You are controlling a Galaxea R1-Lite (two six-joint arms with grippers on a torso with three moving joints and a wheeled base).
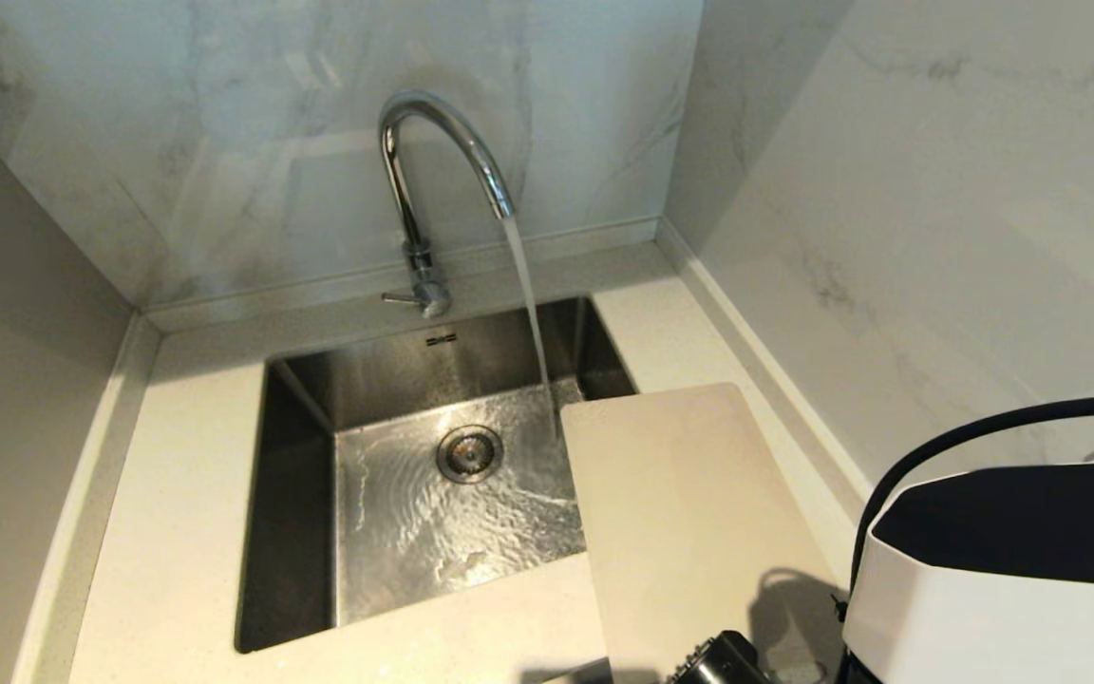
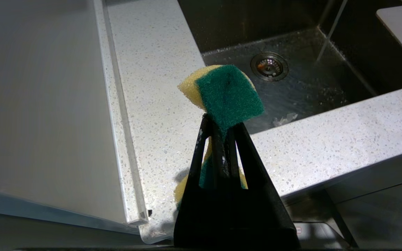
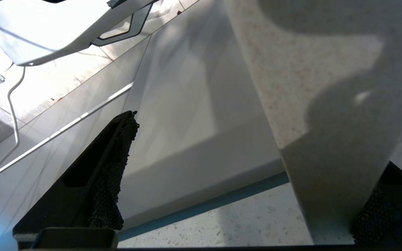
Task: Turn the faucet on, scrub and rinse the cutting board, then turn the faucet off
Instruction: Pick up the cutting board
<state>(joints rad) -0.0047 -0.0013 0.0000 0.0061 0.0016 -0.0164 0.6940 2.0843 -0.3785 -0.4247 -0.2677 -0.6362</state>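
Water runs from the chrome faucet into the steel sink. The cream cutting board lies flat on the counter to the right, its far corner overhanging the sink beside the stream. My right gripper is open at the board's near end. The cutting board passes between its fingers, close against one finger and far from the other. Only the gripper's dark tip shows in the head view. My left gripper is shut on a green-and-yellow sponge, held above the counter left of the sink.
Marble walls close in the back and right of the speckled counter. The drain sits mid-basin under rippling water. My right arm's white-and-black body fills the near right corner. A raised wall edge borders the counter's left side.
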